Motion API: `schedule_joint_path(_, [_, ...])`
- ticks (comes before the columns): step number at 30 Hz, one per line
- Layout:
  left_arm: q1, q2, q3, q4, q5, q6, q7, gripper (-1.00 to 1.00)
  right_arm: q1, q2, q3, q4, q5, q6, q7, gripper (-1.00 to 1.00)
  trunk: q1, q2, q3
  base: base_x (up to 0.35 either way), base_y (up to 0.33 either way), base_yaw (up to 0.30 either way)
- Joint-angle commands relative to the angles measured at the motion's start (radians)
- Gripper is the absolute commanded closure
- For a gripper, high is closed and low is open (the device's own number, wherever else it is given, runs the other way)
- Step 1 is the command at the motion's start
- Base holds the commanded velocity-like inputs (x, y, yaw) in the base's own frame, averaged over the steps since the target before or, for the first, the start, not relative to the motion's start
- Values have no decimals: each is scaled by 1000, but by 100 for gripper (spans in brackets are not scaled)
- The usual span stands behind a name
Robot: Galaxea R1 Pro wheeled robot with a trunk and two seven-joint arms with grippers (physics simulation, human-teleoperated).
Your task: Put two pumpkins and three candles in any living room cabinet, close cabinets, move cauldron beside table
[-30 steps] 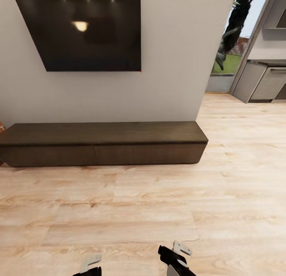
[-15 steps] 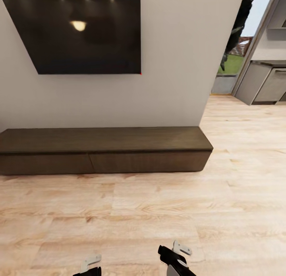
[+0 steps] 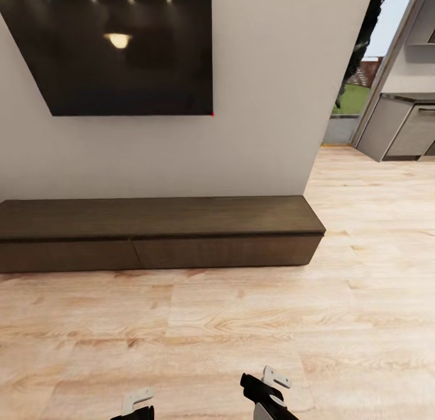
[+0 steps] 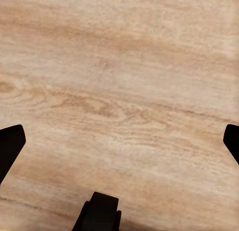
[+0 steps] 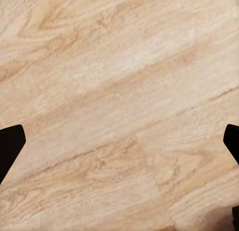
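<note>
Cabinet [image 3: 157, 232] stands closed against wall [image 3: 266, 106] beneath dark screen [image 3: 121, 48].

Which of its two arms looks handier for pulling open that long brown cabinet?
Neither by much. The cabinet is closed and well ahead across the floor. The left gripper sits nearer its middle seam, so left, slightly; both wrist views show open, empty grippers.

cabinet [image 3: 160, 217]: dark brown wood, matt, fine grain, flat fronts
floor [image 3: 241, 311]: pale wood planks, smooth, strong grain, slight sheen
wall [image 3: 266, 106]: plain grey-white, matt
screen [image 3: 121, 51]: black, glossy, reflecting lamps
</note>
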State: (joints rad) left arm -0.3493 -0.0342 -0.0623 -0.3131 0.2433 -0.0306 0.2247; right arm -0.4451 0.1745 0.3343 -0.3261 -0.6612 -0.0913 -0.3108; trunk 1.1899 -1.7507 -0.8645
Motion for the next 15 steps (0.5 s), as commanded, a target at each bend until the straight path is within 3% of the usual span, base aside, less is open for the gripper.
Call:
schedule_joint_path(1, [0, 0, -7, 0, 10, -3, 5, -100, -1, 0, 8, 1, -11, -7, -5, -100, 0, 0, -1, 41, 0, 0])
schedule_joint_path(5, [0, 0, -7, 0, 11, -3, 4, -100, -1, 0, 8, 1, -11, -7, -5, -100, 0, 0, -1, 178, 0, 0])
schedule_joint_path(12, [0, -2, -7, 0, 11, -3, 5, -100, -1, 0, 8, 1, -11, -8, -5, -100, 0, 0, 0, 303, 0, 0])
schedule_joint_path(15, [0, -3, -8, 0, 10, -3, 5, -100, -1, 0, 7, 1, -11, -8, -5, -100, 0, 0, 2, 109, 0, -63])
